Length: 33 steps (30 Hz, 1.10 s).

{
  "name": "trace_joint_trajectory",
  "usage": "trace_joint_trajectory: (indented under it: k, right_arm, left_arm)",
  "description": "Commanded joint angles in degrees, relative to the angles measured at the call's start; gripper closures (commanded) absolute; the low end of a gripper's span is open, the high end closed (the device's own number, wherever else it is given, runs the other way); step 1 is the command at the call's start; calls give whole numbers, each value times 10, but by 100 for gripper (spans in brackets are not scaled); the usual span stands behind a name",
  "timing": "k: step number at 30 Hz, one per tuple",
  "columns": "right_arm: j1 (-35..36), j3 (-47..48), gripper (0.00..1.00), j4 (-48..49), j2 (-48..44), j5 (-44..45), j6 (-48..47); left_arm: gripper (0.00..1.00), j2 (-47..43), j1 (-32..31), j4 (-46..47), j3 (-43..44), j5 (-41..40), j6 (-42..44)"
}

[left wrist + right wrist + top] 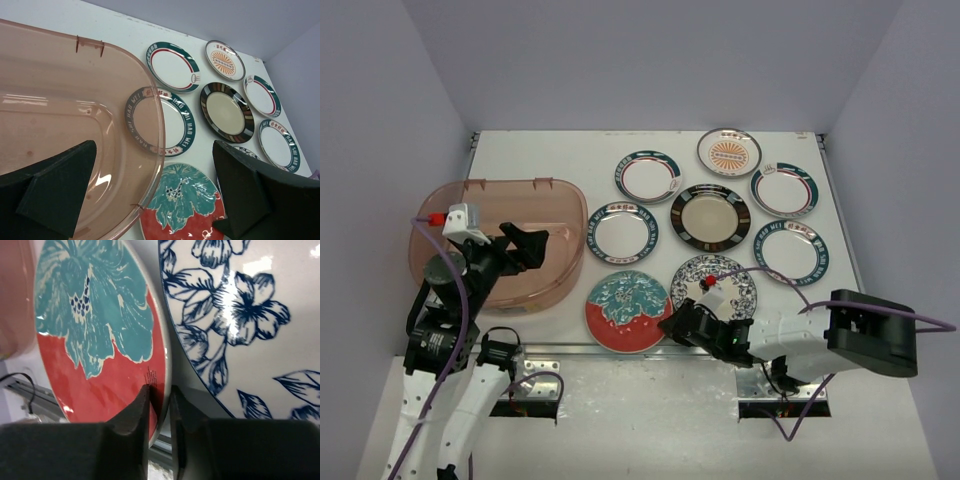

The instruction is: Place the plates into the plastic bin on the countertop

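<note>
The right claw (159,399) pinched the rim of the red plate (100,355) at the tabletop's (540,150) near edge: the pick-up, I judged. Next, it called for a lift and a carry left to the bin (572,215) at the left edge. The blue flowered plate (250,315) lay just beside, leaving tight clearance. The left claw (525,243) hung wide open over the bin, possibly blocking the drop.
</note>
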Motion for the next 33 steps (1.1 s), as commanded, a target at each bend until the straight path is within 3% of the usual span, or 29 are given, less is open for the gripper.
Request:
trace_joint_trajectory:
  k: [1, 3, 12, 17, 23, 33]
  right_arm:
    - [6, 13, 92, 28, 44, 19, 23]
    - [8, 9, 100, 30, 39, 24, 31]
    - [13, -17, 100, 129, -81, 6, -76]
    - [-11, -21, 100, 106, -182, 0, -145]
    - [-141, -54, 100, 83, -299, -123, -145]
    - [-318, 33, 100, -19, -366, -290, -157]
  left_arm:
    - [0, -9, -6, 24, -2, -11, -8]
    - [0, -11, -7, 23, -3, -11, -8]
    - [0, -9, -9, 21, -3, -17, -14]
    - [0, 0, -9, 24, 9, 35, 0]
    - [0, 51, -10, 20, 19, 121, -4]
    - [0, 128, -9, 46, 45, 297, -12]
